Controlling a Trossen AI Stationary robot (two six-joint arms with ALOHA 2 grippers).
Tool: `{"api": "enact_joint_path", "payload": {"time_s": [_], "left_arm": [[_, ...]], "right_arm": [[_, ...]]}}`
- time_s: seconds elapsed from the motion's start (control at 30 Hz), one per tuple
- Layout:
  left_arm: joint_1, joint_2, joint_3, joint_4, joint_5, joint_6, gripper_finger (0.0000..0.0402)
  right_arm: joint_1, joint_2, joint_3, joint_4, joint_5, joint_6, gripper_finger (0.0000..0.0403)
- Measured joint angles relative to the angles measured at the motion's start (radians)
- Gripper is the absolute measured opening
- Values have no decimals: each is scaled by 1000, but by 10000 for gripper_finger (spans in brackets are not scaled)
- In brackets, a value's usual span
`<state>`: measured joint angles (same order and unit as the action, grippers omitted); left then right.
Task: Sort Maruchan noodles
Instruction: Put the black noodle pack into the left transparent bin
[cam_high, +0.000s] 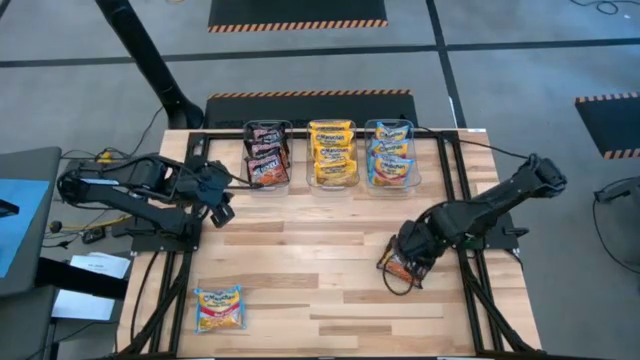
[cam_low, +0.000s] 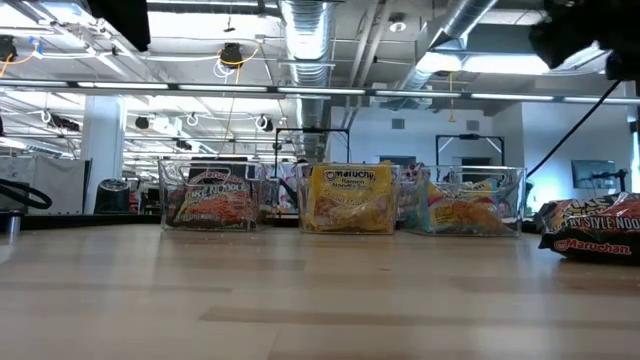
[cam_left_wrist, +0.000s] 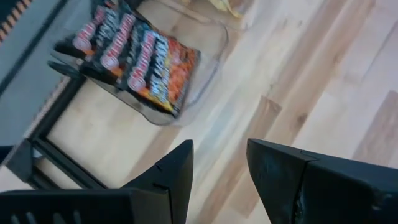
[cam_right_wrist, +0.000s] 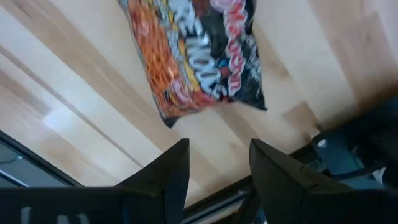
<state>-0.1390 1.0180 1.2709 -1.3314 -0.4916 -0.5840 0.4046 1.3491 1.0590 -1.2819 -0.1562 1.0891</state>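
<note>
While crinkly, the dark packet (cam_right_wrist: 199, 53) lies flat — square.

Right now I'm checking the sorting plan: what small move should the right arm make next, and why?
Probably lower the right gripper onto the dark red-black packet and close on it. Its fingers stand open with nothing between them, the packet lies loose on the table just ahead, and matching packets fill the left tub. The left gripper hovers empty near that tub.

Three tubs (cam_high: 331, 182) of noodle packets (cam_high: 332, 153) line the table's (cam_high: 300, 260) far edge; single packets lie near its right edge (cam_high: 398, 266) and front-left corner (cam_high: 219, 308).
</note>
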Motion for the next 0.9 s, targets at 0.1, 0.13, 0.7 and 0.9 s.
{"api": "enact_joint_path", "payload": {"time_s": [0.1,0.13,0.7,0.9], "left_arm": [[0,0,-13,3,25,-13,139],[-1,0,-13,4,30,-18,139],[-54,0,-13,22,38,-41,139],[-54,0,-13,21,38,-41,139]], "right_arm": [[43,30,-3,10,-1,12,188],[52,40,-2,14,-1,14,189],[29,278,-2,106,53,-38,230],[5,372,-2,138,49,-78,230]]}}
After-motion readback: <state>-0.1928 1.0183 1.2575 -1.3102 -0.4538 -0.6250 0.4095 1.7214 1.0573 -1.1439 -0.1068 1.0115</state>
